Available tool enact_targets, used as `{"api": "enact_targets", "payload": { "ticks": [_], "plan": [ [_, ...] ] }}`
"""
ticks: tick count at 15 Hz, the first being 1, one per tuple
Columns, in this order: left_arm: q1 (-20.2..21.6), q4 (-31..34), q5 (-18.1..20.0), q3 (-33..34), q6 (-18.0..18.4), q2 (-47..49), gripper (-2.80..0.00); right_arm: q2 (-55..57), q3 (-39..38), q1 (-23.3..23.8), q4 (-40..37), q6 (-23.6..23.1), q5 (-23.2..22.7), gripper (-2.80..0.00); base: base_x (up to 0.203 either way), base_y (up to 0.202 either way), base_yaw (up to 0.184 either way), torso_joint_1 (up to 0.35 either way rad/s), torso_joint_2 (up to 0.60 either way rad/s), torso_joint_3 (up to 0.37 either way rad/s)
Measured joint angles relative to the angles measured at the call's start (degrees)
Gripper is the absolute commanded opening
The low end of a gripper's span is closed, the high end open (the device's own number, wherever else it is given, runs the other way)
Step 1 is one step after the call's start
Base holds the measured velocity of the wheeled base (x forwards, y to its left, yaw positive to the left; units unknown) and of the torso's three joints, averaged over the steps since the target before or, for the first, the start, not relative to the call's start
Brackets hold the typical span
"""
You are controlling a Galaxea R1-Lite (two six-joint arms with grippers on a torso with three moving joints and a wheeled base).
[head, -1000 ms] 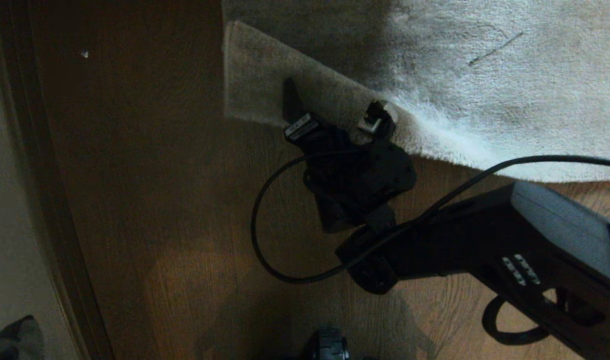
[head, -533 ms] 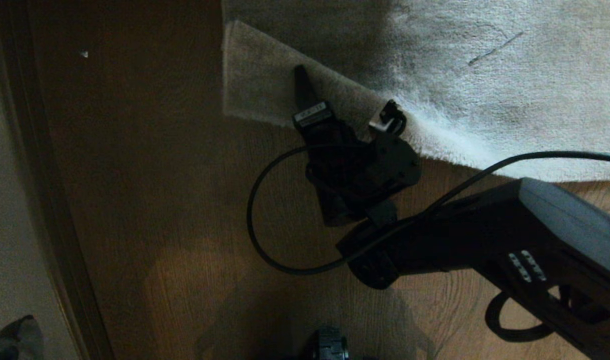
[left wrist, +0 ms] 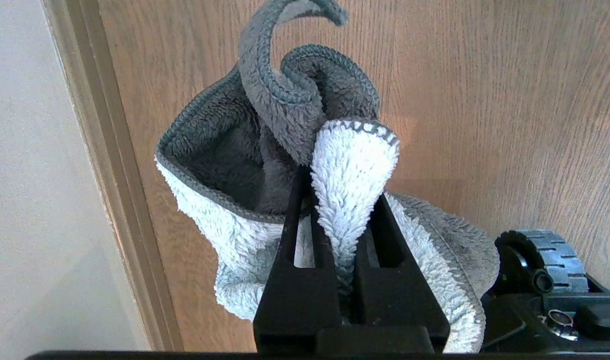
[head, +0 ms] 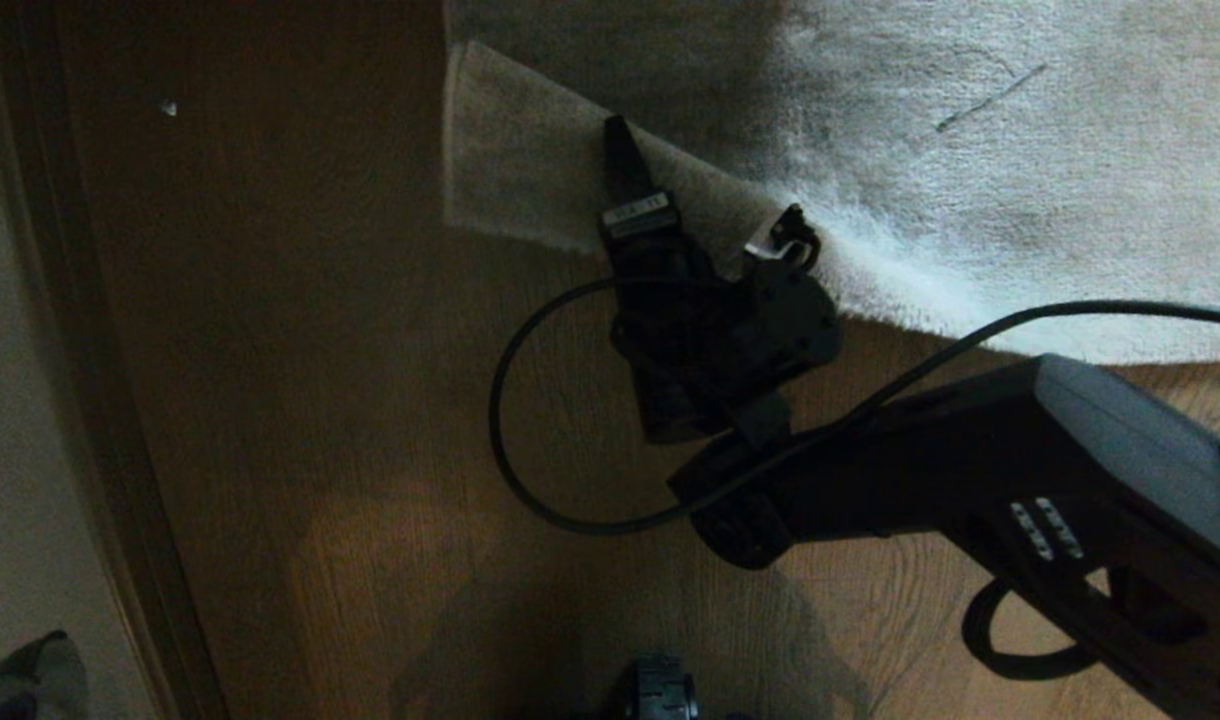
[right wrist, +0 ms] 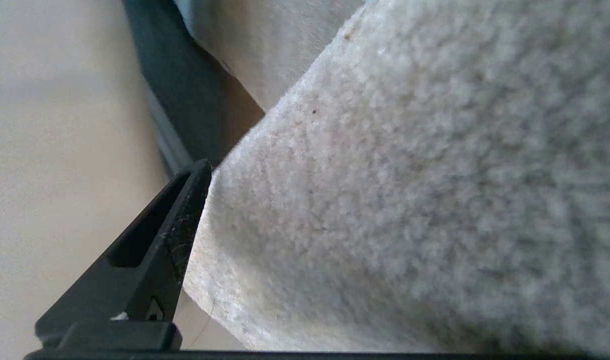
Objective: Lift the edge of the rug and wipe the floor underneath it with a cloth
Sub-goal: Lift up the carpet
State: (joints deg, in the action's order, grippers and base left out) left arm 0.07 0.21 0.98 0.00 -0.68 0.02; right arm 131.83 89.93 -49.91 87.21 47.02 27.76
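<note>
The right gripper (head: 705, 200) has its jaws spread wide at the rug edge (head: 515, 165), which lies folded over on the brown floor (head: 320, 400). The left gripper (left wrist: 350, 235) clamps a grey cloth (left wrist: 265, 150) near the baseboard (left wrist: 110, 175).

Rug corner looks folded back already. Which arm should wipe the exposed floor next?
Left. The left gripper is shut on the fluffy grey-and-white microfibre cloth near the skirting. The open right gripper sits at the folded grey-beige rug edge above the brown wood-plank floor.
</note>
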Motion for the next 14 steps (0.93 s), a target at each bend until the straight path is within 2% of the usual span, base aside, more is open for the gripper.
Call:
{"api": "enact_targets", "payload": {
  "ticks": [5, 14],
  "plan": [
    [0.0, 0.0, 0.0, 0.0, 0.0, 0.0, -2.80, 2.9, 6.5, -1.3, 0.0, 1.8, -0.3, 0.00, 0.000, 0.000, 0.000, 0.000, 0.00, 0.000],
    [0.0, 0.0, 0.0, 0.0, 0.0, 0.0, -2.80, 7.8, 13.9, -4.5, 0.0, 2.3, -0.3, 0.00, 0.000, 0.000, 0.000, 0.000, 0.00, 0.000]
  ]
}}
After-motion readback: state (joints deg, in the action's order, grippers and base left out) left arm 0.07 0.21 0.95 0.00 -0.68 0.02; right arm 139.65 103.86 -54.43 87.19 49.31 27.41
